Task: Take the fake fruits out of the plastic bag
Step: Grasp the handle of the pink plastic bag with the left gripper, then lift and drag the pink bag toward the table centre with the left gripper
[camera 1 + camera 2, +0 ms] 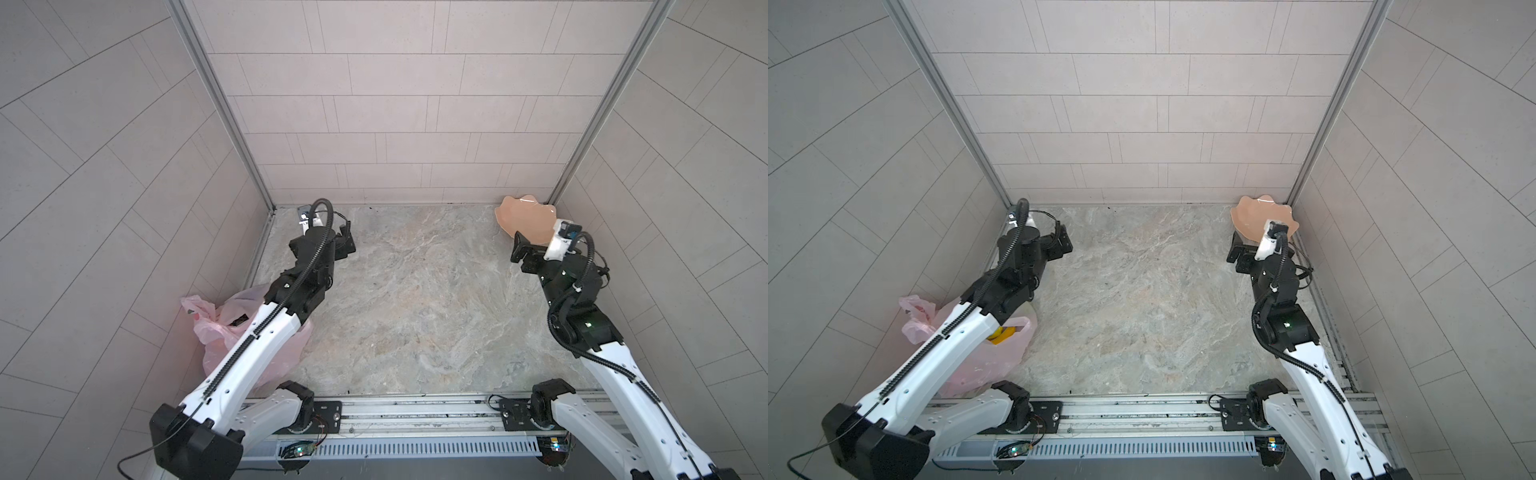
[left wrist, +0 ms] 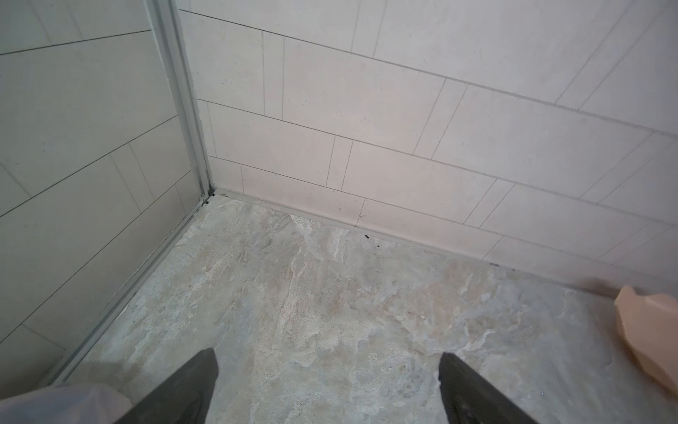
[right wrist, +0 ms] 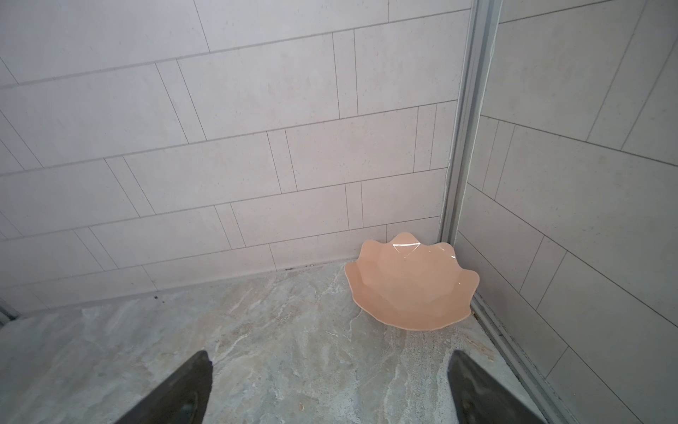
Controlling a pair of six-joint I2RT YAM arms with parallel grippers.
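My left gripper [image 2: 328,358] and right gripper [image 3: 330,354] stand apart, empty; the plastic bag [image 1: 1000,357] lies nearer my base than the left one, well apart from the right.

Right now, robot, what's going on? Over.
Left gripper, right gripper open, empty. Plastic bag not gripped, yellow fruit inside. Left arm overhangs it.

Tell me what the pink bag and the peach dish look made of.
The bag looks like thin, soft plastic film: translucent, creased and slumped. The dish is hard and glossy, likely moulded plastic, perhaps glazed ceramic: crisp white glints sit on its scalloped rim.
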